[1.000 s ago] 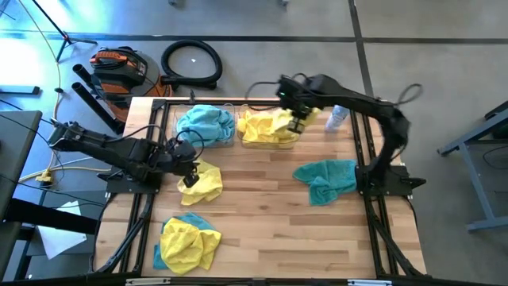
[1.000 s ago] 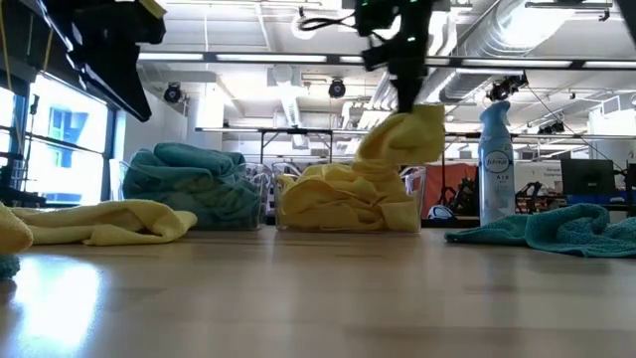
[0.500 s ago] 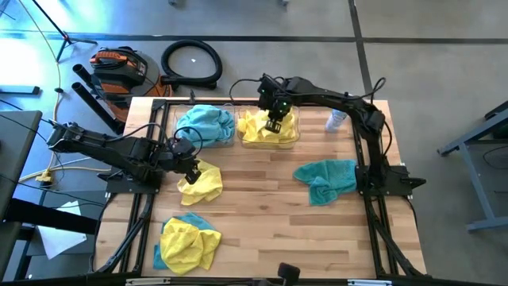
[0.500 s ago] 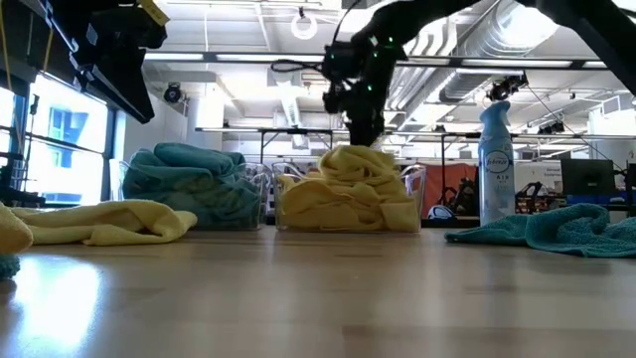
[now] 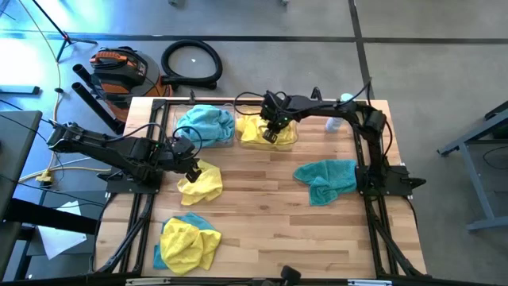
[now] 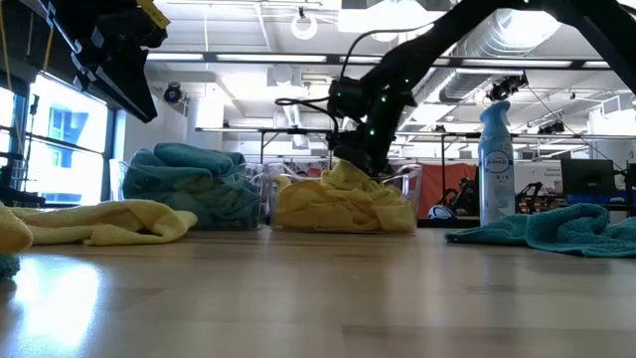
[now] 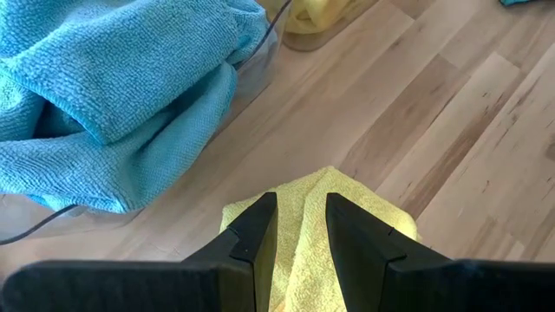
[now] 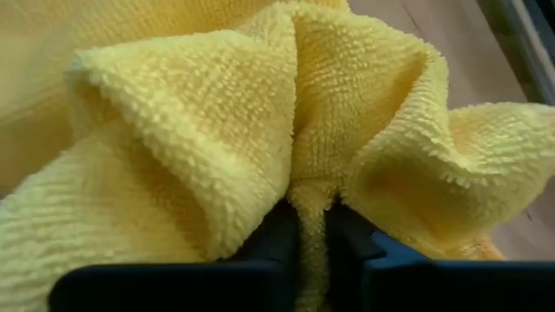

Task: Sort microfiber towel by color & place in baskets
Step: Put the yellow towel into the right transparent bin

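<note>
Two clear baskets stand side by side at the table's far edge. The left basket (image 5: 232, 137) holds blue towels (image 5: 205, 121); the right basket (image 6: 413, 185) holds yellow towels (image 5: 255, 132). My right gripper (image 5: 273, 132) is low over the right basket, shut on a yellow towel (image 8: 208, 130) that lies bunched on that pile. My left gripper (image 5: 190, 170) hovers open above another yellow towel (image 5: 203, 183) lying on the table's left part; its fingers (image 7: 260, 227) stand over the cloth without touching it. My right gripper pinches an upstanding fold (image 8: 310, 192) of the yellow towel between its two fingers, several layers gathered together. The fingers come from above, slanting down from the table's right. The towel rests crumpled on the yellow pile in the right basket, slack around the fingers.
A teal towel (image 5: 325, 179) lies on the table's right part. A yellow and blue heap (image 5: 189, 243) lies near the front left. A spray bottle (image 6: 495, 164) stands right of the baskets. Bare wood lies in the table's middle.
My right gripper has come down and toward the table's left, tipping steeper, into the right basket. The yellow towel, which hung below it clear of the pile, now lies bunched on the yellow towels there.
</note>
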`<act>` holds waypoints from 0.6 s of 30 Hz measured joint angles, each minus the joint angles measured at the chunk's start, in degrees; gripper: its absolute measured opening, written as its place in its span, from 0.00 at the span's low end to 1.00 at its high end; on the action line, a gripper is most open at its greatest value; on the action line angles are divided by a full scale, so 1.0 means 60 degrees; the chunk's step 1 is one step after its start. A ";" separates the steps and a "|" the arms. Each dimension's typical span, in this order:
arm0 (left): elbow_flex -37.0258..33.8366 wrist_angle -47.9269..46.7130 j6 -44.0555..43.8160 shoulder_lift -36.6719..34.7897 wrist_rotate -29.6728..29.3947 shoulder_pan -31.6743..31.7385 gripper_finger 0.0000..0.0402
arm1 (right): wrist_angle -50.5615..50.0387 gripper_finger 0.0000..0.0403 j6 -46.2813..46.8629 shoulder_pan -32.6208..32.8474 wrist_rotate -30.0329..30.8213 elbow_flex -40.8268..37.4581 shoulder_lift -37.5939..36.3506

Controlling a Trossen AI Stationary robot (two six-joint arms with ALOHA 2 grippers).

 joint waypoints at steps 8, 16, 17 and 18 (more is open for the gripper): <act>0.0003 0.0001 -0.0177 0.0000 -0.0003 0.0000 0.22 | 0.0189 0.29 0.0262 -0.0088 -0.0019 -0.0182 0.0011; 0.0004 0.0004 -0.0193 0.0000 0.0000 0.0000 0.22 | -0.1575 0.35 0.0065 -0.0198 -0.0070 0.1108 0.0095; 0.0001 0.0004 -0.0236 0.0000 0.0000 0.0000 0.22 | -0.1909 0.35 0.0065 -0.0230 -0.0070 0.1408 0.0098; 0.0002 0.0004 -0.0251 0.0000 0.0001 0.0000 0.22 | -0.2240 0.35 0.0069 -0.0265 -0.0073 0.1705 0.0098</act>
